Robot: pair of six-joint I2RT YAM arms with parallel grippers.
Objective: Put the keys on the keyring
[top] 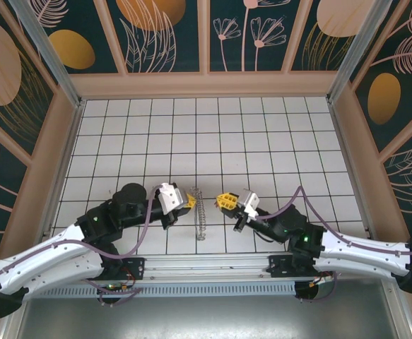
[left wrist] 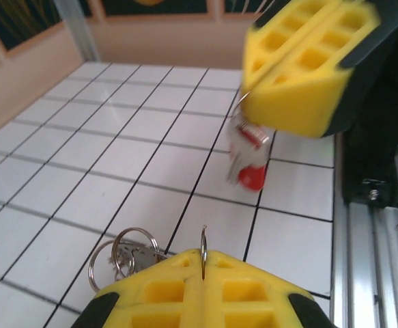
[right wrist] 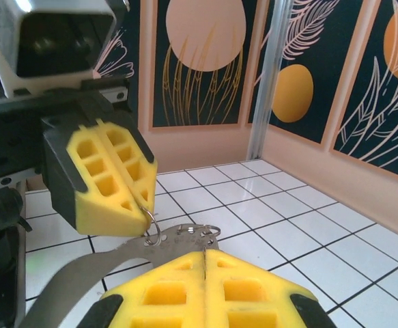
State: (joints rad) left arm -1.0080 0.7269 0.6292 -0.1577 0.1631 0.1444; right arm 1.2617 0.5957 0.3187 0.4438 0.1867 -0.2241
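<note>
The floor is white tile with dark grout, boxed in by pale wood rails and dark panels painted with leaves and orange ovals.

From the top external camera, a metal rack of small rings stands between the two arms. It reads as a thin fringed line running toward and away from the bases. The left gripper (top: 188,200) has its yellow tips right against the line's far end. The right gripper (top: 225,201) sits a little apart on the other side, facing it.

In the left wrist view, the left gripper (left wrist: 203,258) has its pads pressed together on a thin upright wire, apparently the keyring (left wrist: 203,239). A cluster of small silver loops (left wrist: 127,251) lies just to one side. Beyond and to the right, the right gripper (left wrist: 291,68) is also pressed shut, and the red key (left wrist: 250,167) hangs from its tip, long axis pointing down at the tile. The key is blurred.

In the right wrist view, the right gripper (right wrist: 204,265) is closed on something thin in its seam. The left gripper (right wrist: 134,183) faces it closely, a small ring (right wrist: 151,229) at its tip.

The key is in the right arm's grip, close to the held wire but apart from it; I judge it is not yet threaded.
</note>
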